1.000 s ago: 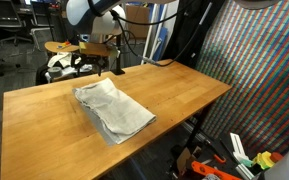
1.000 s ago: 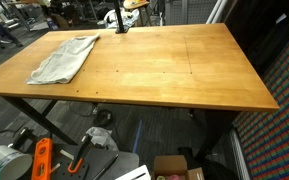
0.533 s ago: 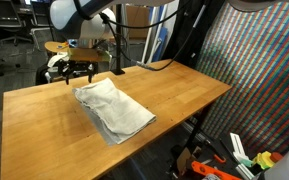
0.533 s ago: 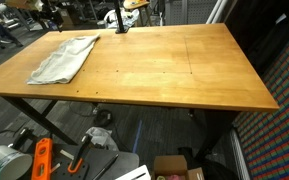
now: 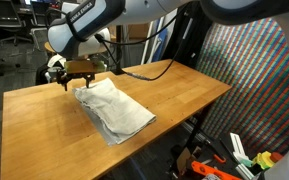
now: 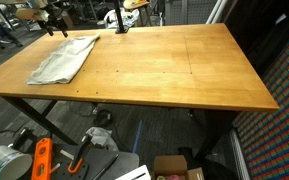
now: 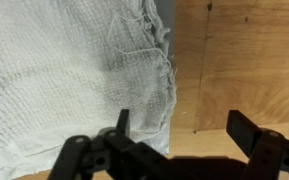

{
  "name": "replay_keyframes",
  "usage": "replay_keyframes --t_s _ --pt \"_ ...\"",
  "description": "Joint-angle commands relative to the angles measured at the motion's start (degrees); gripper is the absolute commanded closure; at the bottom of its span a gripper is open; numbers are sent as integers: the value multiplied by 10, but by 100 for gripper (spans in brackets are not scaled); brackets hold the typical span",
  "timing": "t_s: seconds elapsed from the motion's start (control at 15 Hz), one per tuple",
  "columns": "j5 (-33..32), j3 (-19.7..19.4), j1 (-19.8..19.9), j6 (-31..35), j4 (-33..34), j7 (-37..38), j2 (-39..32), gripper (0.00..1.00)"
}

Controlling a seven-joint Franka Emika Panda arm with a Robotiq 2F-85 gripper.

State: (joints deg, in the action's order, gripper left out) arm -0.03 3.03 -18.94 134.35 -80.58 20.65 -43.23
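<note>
Gripper [image 5: 76,76] jaws wide, empty, at upper-left end of the towel [image 5: 114,108]. Towel's long axis runs toward frame lower right.

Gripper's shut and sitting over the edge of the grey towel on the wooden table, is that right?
Not quite: the gripper is open, not shut; the wrist view shows its jaws wide apart. The rest holds: it is over the edge of the grey towel on the wooden table.

No legible text or labels anywhere.
</note>
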Motion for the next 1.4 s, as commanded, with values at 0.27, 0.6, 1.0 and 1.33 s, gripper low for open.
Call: replay_keyframes --t_s 0.27,0.6,1.0,1.33 --pt "-21 -39 -20 -30 123 65 -79 0" --pt "-19 -51 -16 -75 173 84 -112 0" --pt "-21 -53 -15 -122 214 86 -140 26" --pt "-17 -52 -13 -143 246 88 -157 65"
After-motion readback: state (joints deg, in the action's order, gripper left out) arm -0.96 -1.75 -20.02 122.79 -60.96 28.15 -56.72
